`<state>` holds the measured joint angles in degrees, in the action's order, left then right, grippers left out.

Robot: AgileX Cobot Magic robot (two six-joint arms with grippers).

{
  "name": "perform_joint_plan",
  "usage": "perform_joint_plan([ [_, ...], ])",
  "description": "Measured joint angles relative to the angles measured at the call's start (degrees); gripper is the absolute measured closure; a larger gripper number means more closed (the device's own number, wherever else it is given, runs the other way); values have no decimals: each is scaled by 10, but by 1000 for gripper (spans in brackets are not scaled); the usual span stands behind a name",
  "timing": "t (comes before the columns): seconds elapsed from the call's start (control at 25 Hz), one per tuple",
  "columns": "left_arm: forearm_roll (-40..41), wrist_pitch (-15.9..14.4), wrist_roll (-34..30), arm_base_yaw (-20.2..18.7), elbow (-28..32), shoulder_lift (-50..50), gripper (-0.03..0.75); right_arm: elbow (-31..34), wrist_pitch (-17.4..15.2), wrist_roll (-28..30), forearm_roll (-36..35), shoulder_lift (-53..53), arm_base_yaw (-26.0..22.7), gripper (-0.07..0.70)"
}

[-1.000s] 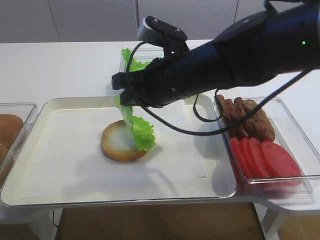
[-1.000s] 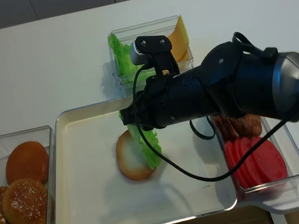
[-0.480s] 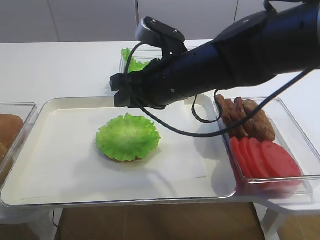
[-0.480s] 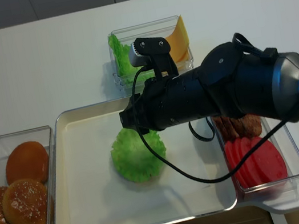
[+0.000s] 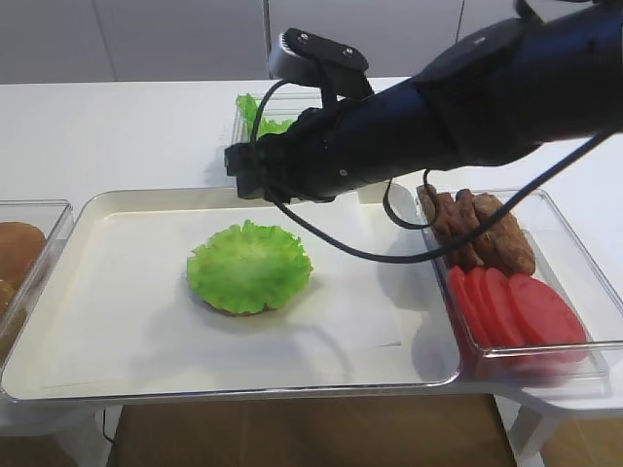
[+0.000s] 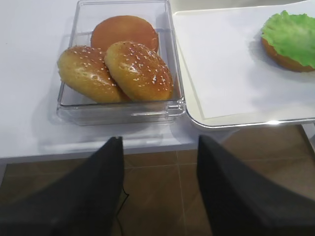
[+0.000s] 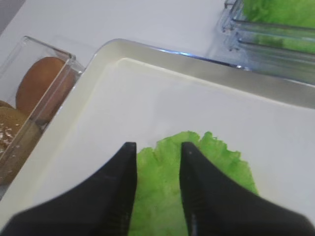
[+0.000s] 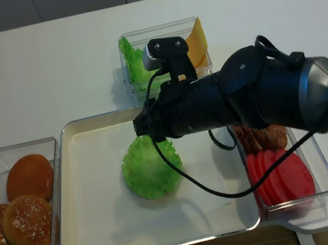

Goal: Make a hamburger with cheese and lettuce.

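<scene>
The lettuce (image 5: 250,266) lies flat and spread over the bottom bun half near the middle of the white tray (image 5: 117,321) — only a thin brown rim of the bun shows beneath the frilly green edge. The right gripper (image 7: 156,169) hangs just above the leaf's far side; in its wrist view the two dark fingers (image 7: 123,187) stand apart with green showing between them, holding nothing.

Behind the tray, a clear box (image 8: 161,34) holds more green leaves beside the cheese (image 8: 195,42), yellow-orange slices leaning at its right end. To the right of the tray a second clear container (image 5: 574,292) carries brown patties (image 5: 482,229) at the back and red tomato slices (image 5: 516,306) in front.

The left gripper (image 6: 157,196) hovers off the bench's near edge, its fingers parted and empty, over the brown floor (image 6: 157,172). Just ahead of it a clear bin (image 6: 123,64) holds three bun halves (image 6: 139,70) — two seeded, one smooth.
</scene>
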<state>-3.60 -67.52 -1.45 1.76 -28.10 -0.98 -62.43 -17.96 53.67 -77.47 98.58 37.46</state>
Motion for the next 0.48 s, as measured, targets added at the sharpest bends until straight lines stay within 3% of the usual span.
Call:
perform_joint_plan([
  [0.28, 0, 0, 0, 0, 0, 0, 354, 0, 32, -74, 122, -34, -1, 339],
  [0.48, 0, 0, 0, 0, 0, 0, 354, 0, -11, -173, 225, -40, -53, 243],
])
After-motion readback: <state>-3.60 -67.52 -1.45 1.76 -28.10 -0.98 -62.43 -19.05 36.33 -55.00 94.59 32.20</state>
